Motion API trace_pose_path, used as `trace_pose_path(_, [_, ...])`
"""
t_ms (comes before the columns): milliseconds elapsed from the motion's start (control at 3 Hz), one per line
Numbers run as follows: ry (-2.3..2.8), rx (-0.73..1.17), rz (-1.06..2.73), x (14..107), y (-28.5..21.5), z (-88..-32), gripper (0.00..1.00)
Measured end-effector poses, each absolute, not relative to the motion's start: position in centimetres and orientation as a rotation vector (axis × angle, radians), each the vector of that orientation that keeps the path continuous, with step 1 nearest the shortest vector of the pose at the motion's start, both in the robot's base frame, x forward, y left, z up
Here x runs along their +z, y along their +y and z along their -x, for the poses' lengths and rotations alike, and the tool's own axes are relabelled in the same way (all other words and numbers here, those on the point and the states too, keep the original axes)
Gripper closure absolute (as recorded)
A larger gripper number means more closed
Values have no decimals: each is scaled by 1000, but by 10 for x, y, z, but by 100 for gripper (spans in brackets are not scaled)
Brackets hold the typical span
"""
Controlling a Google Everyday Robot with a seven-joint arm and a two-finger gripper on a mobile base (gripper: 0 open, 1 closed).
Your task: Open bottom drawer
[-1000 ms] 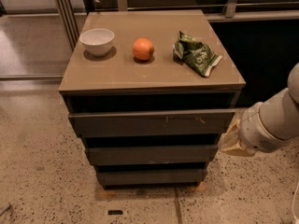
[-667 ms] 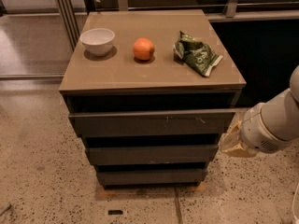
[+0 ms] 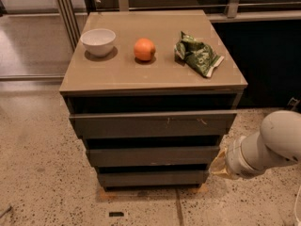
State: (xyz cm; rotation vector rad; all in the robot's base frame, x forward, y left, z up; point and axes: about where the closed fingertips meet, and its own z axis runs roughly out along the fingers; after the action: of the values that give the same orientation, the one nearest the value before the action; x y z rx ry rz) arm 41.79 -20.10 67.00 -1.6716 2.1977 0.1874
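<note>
My gripper (image 3: 217, 165) sits at four o'clock in view, just beside the cabinet's (image 3: 155, 76) right edge; I can't tell whether it's spread or closed. The bottom drawer (image 3: 153, 178) is the lowest front, at six. On top: bag (image 3: 197, 54) at two, bowl (image 3: 98, 41) at ten, orange (image 3: 144, 49) between.

- A speckled beige terrazzo floor (image 3: 42, 182) fills the foreground.
- A tan-topped, dark grey cabinet (image 3: 160, 76) stands at centre.
- Behind it are a metal-framed glass partition (image 3: 33, 36) on the left and a dark wall panel (image 3: 268, 65) on the right.
- The gripper (image 3: 217, 166) sits low, just beside the cabinet's right side.
</note>
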Motion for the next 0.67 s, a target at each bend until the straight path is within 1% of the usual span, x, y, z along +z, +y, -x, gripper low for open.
trace_pose_path(667, [2137, 348, 1579, 514, -187, -459, 100])
